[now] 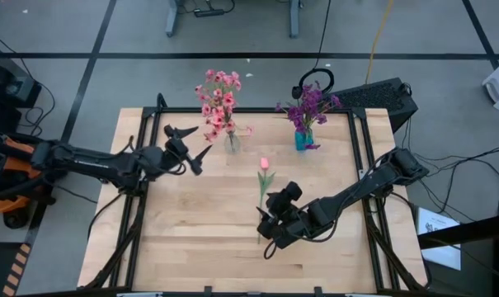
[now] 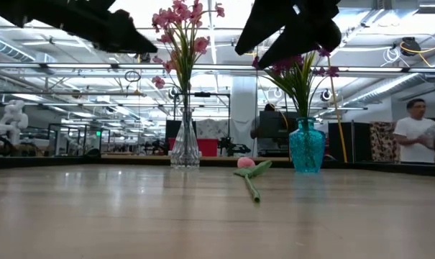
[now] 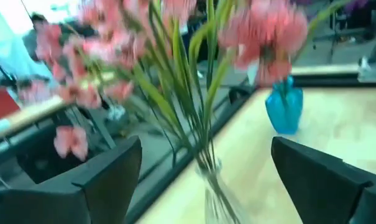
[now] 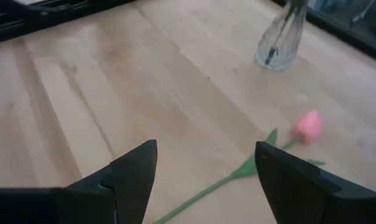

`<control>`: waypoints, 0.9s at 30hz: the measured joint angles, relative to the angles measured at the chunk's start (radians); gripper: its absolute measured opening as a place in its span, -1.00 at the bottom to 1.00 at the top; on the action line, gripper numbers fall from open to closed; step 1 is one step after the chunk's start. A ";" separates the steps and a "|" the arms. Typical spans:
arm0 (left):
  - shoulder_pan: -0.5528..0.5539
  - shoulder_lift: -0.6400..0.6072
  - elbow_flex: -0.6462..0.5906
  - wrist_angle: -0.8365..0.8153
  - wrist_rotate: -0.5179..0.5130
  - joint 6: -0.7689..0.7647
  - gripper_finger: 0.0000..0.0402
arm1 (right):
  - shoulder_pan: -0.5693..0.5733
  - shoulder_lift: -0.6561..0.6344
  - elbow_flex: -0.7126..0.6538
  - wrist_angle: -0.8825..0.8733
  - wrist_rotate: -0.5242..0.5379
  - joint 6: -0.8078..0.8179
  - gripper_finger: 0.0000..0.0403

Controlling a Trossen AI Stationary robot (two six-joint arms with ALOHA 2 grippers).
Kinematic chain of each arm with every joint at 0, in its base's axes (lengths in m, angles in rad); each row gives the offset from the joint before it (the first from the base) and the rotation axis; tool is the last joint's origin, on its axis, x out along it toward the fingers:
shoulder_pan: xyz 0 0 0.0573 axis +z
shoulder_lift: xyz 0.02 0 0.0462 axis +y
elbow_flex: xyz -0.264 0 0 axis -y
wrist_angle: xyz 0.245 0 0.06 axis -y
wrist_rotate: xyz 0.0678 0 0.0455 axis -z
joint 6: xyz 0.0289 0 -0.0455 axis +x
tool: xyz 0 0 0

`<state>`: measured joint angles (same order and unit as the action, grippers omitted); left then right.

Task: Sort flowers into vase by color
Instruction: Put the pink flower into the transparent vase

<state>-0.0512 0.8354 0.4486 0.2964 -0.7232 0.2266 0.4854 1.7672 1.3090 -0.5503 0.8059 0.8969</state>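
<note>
The left gripper (image 1: 185, 145) hangs spread beside the clear vase (image 1: 232, 142) of pink sprays (image 1: 218, 103). A pink tulip (image 1: 264, 183) lies flat on the bench (image 1: 191, 223); light and limp, it looks best pinched mid-stem. The right gripper (image 1: 268, 221) hovers spread over its stem end. The blue vase (image 1: 303, 139) holds purple sprays (image 1: 309, 105).

Table (image 1: 191, 239) viewed from straight overhead, viewed level from its near edge toward the clear vase (image 2: 185, 147), clear vase shared by all four views, closest in the left wrist view.
</note>
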 joint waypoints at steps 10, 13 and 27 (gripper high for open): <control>-0.061 -0.078 0.000 -0.407 0.065 -0.348 0.80 | -0.004 0.064 0.000 -0.031 -0.023 0.268 0.30; -0.082 -0.070 -0.002 -0.435 0.097 -0.379 0.80 | -0.013 0.120 0.000 -0.031 -0.056 0.337 0.30; -0.177 -0.070 -0.021 -0.440 0.170 -0.497 0.80 | -0.071 0.338 -0.001 -0.014 -0.050 0.632 0.30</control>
<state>-0.2283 0.7658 0.4271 -0.1438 -0.5533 -0.2705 0.4147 2.1055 1.3079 -0.5640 0.7560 1.5290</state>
